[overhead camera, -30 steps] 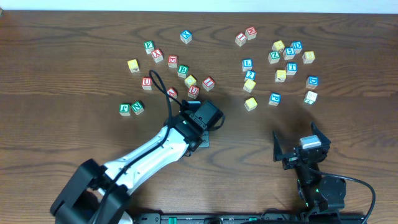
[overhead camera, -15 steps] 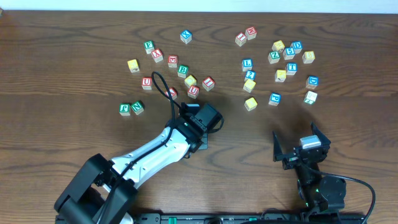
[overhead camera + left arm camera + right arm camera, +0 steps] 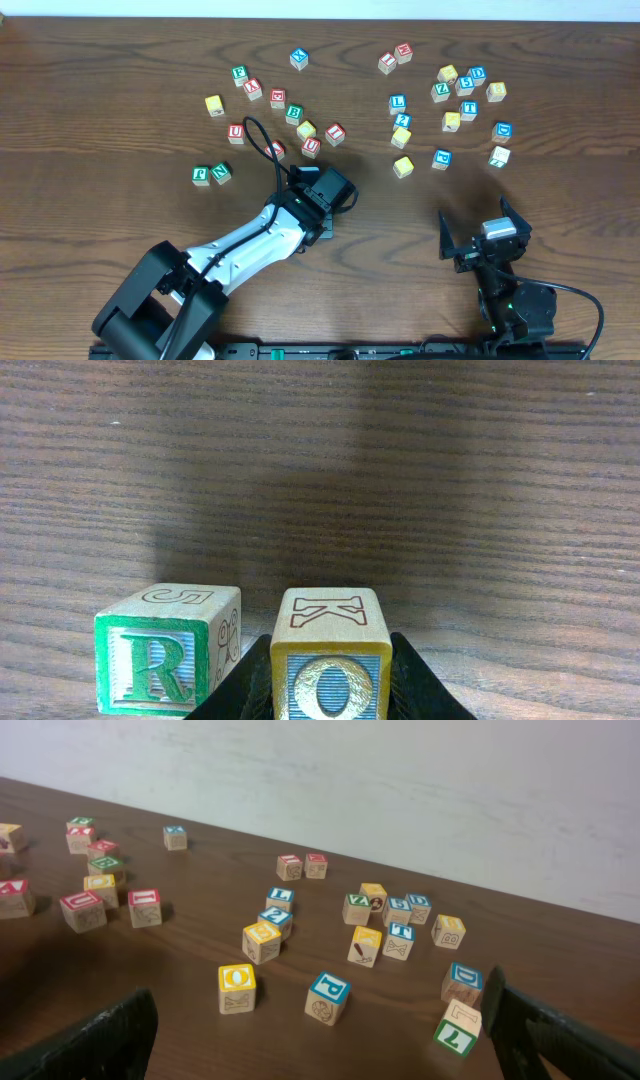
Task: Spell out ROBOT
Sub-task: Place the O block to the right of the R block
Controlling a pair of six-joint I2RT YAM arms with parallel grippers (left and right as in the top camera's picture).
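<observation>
In the left wrist view my left gripper [image 3: 330,695] is shut on a yellow-edged O block [image 3: 330,660] with a K on its top face. A green R block [image 3: 165,650] stands on the table just left of it, with a narrow gap between them. In the overhead view the left gripper [image 3: 325,190] covers both blocks. My right gripper [image 3: 485,238] is open and empty near the front right; it also shows in the right wrist view [image 3: 320,1050]. A green B block [image 3: 294,113] and a blue T block [image 3: 468,109] lie among the loose blocks.
Loose letter blocks lie in two groups at the back, one at the left [image 3: 250,88] and one at the right [image 3: 448,74]. A second yellow O block [image 3: 237,988], a blue P block [image 3: 328,998] and a green 7 block [image 3: 455,1035] lie ahead of the right gripper.
The left arm has shifted very slightly, with the O block still in its jaws. The right arm has not moved.
</observation>
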